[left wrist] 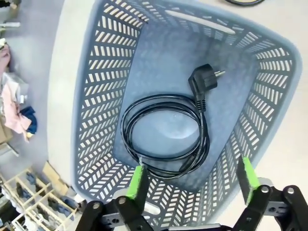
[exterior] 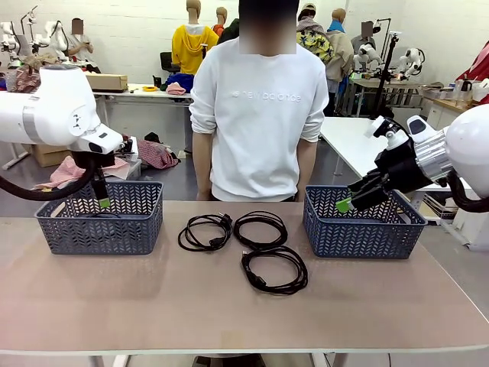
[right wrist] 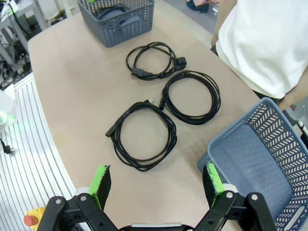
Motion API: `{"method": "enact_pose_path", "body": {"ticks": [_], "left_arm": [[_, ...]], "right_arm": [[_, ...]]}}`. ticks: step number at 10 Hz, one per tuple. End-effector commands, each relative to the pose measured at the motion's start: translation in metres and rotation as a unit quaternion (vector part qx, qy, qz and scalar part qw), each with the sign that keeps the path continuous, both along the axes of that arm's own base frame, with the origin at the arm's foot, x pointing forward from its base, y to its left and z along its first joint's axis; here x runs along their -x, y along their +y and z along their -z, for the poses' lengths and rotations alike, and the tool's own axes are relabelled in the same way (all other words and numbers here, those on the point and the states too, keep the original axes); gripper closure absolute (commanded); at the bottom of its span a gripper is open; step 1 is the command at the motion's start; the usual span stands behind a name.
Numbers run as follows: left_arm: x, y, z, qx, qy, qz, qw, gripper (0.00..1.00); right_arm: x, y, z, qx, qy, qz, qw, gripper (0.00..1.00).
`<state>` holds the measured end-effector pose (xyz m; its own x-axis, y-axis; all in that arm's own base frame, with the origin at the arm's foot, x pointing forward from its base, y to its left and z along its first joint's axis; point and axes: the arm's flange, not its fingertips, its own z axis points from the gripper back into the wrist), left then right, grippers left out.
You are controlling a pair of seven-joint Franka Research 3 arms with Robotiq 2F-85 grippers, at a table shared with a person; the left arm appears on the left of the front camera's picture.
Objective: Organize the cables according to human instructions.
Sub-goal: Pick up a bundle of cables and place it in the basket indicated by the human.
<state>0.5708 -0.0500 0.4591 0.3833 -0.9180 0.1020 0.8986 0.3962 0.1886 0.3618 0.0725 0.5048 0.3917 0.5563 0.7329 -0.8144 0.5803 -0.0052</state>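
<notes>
Left gripper (left wrist: 192,179): green pads apart, nothing between them. It hangs right over the left basket (left wrist: 96,96), fingers pointing down into it. In the front view its arm comes in from the left, above that basket.

On the floor of the left basket lies one coiled power cord (left wrist: 163,139), thin, black, wound in a round loop. Its plug (left wrist: 204,82), black and round with two pins, lies flat just outside the loop, at the basket end away from the gripper. The cord is clear of the pads.

To the right of the left basket, three more black cord coils lie flat on the desk (exterior: 229,321):
- The nearest coil (exterior: 205,232) is near the left basket, and a plug shows on its right side.
- The middle coil (exterior: 260,229) is just beside the nearest coil, one step farther from the left basket.
- The front coil (exterior: 275,269) is farthest from the left basket and closer to the robot's edge. It is just beside the middle coil, can't tell if touching.

Right basket (exterior: 363,229) is well apart from the left basket, past the three coils, same grey slotted type.

Right gripper (right wrist: 156,180): pads apart, empty. It is tilted above the right basket's corner on the side facing the left basket.

Person (exterior: 258,115) in a white sweatshirt stands at the far side of the desk, between the baskets, arms down.
</notes>
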Motion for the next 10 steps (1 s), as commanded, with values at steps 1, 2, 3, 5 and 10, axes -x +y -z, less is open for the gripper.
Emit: {"method": "enact_pose_path", "body": {"ticks": [1, 2, 3, 5, 10], "left_arm": [[-0.003, 0.006, -0.005, 0.011, 0.009, 0.01, 1.0, 0.0], [-0.002, 0.008, -0.005, 0.016, 0.01, 0.008, 1.0, 0.0], [-0.001, 0.011, -0.005, 0.025, 0.013, 0.003, 1.0, 0.0], [0.0, 0.004, -0.001, 0.01, 0.007, -0.004, 1.0, 0.0], [0.001, 0.002, 0.0, 0.015, 0.009, -0.004, 1.0, 0.0]], "right_arm": [[-0.001, 0.0, 0.0, -0.01, -0.001, -0.004, 1.0, 0.0], [-0.001, 0.0, 0.0, -0.01, -0.001, -0.004, 1.0, 0.0], [-0.001, 0.0, 0.0, -0.01, -0.001, -0.004, 1.0, 0.0], [-0.001, 0.0, 0.0, -0.01, -0.001, -0.004, 1.0, 0.0], [-0.001, 0.0, 0.0, -0.01, -0.001, -0.004, 1.0, 0.0]]}}
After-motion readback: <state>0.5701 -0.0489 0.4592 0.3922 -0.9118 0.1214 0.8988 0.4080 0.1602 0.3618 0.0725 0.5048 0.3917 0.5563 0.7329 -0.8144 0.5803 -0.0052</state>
